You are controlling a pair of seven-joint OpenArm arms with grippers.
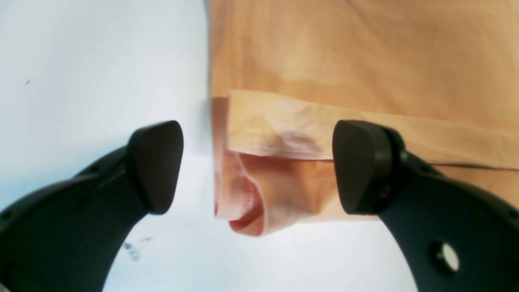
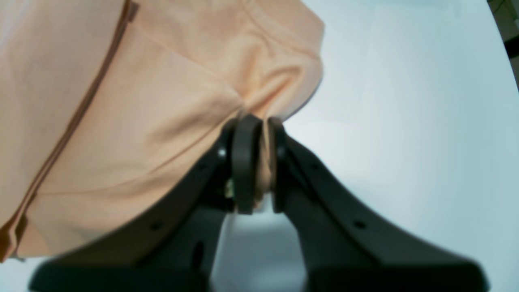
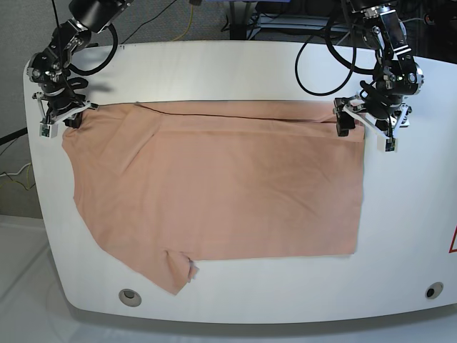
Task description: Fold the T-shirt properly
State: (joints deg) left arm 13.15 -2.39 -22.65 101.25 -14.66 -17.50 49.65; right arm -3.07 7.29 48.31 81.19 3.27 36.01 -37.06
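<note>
i see the t-shirt (image 3: 214,193) spread across most of the white desk (image 3: 400,236), its far edge folded over into a narrow band that runs between my two arms. one sleeve points toward the near edge of the desk, on the base view's left.

my right gripper (image 2: 256,162) is at the shirt's far corner on the base view's left, and its jaws are pinched nearly together with a fold of peach cloth caught between them; the fabric bunches and creases right where it enters the jaws.

my left gripper (image 1: 257,166) is at the opposite far corner, on the base view's right. its jaws stand spread wide, one pad over bare desk and the other over the cloth, with the doubled-over corner of the shirt lying between them. it has hold of nothing. from the wrist view the corner shows a folded flap and a small rumpled curl of hem just past the shirt's side edge.
</note>
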